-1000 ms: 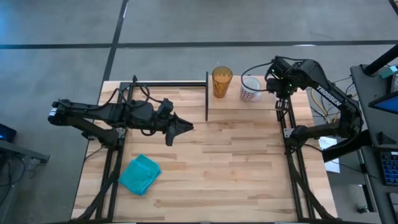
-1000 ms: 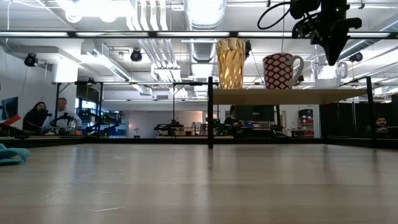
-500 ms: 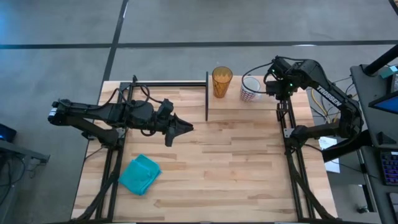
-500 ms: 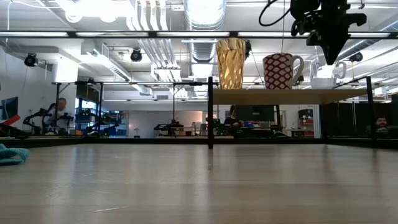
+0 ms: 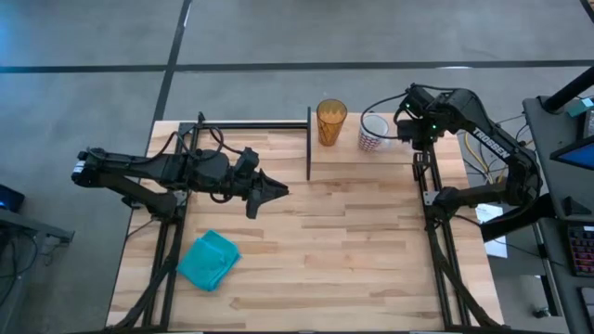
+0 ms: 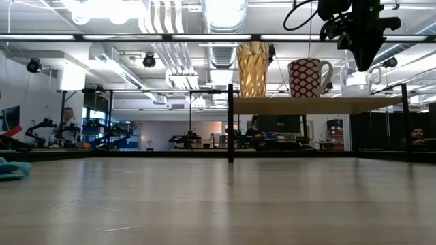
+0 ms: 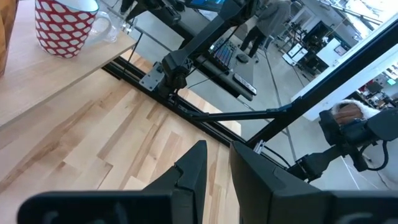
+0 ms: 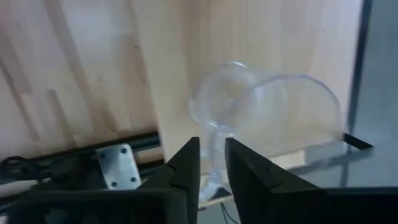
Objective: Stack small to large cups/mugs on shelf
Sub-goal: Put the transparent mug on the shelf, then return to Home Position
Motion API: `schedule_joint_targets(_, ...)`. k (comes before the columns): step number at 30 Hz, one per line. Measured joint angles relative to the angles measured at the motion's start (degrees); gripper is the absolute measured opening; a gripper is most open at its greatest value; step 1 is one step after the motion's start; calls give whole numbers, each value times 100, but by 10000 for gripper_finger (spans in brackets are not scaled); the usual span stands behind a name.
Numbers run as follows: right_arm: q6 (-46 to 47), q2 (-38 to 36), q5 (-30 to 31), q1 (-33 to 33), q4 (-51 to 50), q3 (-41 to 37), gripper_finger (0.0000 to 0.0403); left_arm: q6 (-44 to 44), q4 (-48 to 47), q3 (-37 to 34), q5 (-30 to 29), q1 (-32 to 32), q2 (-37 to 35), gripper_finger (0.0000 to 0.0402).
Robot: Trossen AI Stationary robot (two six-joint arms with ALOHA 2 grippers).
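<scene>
The shelf stands at the table's far right. On it rest the amber tumbler and the white mug with red pattern, both upright on their bases. The tiny clear glass cup is at the shelf's right end, under my right gripper, which is opening. My left gripper waits part open over the table's left middle, holding nothing. My right gripper is letting go of the glass cup's handle, its two fingers parting, coming from above and pointing down. The cup sits beside and below the fingertips, its base at the level of the shelf board. Whether it rests there or is just clear, I cannot tell.
A teal cloth lies crumpled near the table's near left corner. The shelf's black upright post marks its left end. Bare wood stretches across the table's middle and near right. People and equipment show in the room behind.
The glass cup has rocked slightly in my right gripper's hold at the shelf's right end, while the gripper itself has barely shifted and is now opening.
</scene>
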Motion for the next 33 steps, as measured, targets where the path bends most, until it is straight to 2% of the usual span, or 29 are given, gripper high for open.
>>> schedule_joint_targets(6, 0, 0, 353, 0, 98, 0, 92, 0, 0, 0, -1, 0, 0, 57)
schedule_joint_targets(16, 218, -160, 367, 0, 164, 0, 80, 0, -7, -18, -1, 0, 0, 57)
schedule_joint_targets(25, 1192, -737, 355, 0, 122, 0, 73, -2, -5, -94, -2, -1, -1, 57)
schedule_joint_targets(33, 1440, -1464, 355, 0, 157, 0, 85, 0, 10, -53, -3, 0, 0, 57)
